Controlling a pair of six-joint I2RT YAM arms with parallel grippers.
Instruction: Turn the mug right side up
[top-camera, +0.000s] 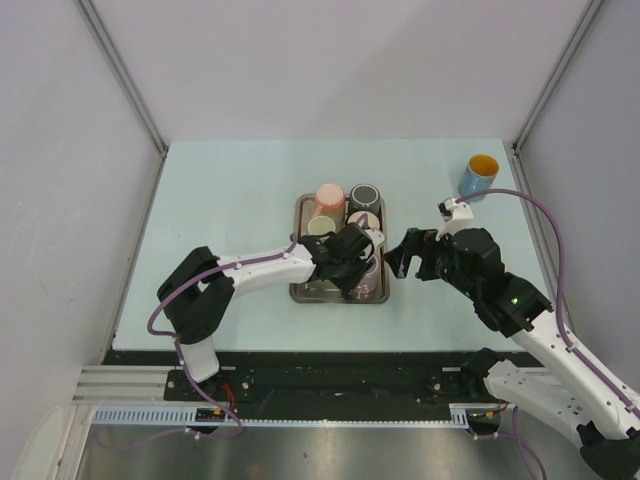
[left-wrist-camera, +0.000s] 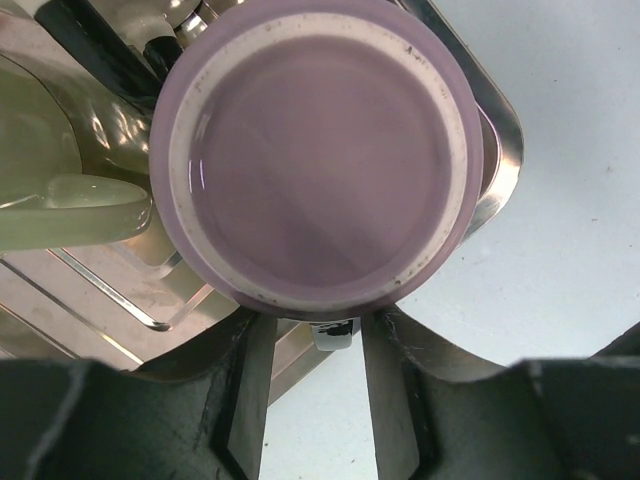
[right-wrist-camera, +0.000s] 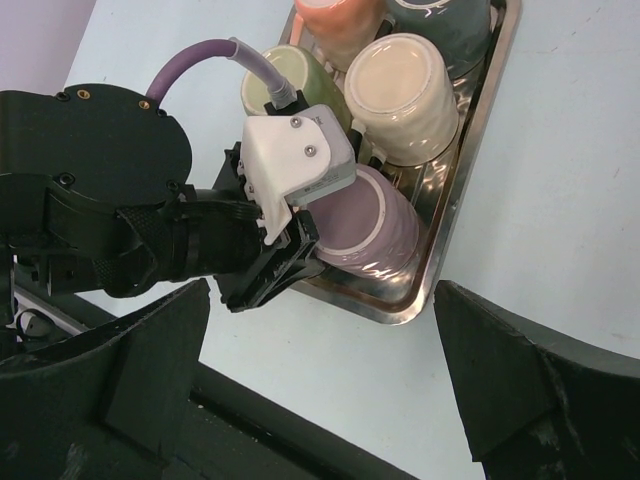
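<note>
Pale table (top-camera: 230, 190), steel tray (top-camera: 297, 290) mid-table. Top: purple mug (top-camera: 370, 282) base-up in tray's near right corner, left gripper (top-camera: 357, 262) at it; right gripper (top-camera: 408, 262) just beside tray. Left wrist: jaws narrow at mug's base edge, grip can't tell. Right wrist: fingers (right-wrist-camera: 150, 380) spread wide over table, mug and left gripper ahead.

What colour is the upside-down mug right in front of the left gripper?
The mug is pale purple. It shows best in the left wrist view, with its base facing the camera.
</note>
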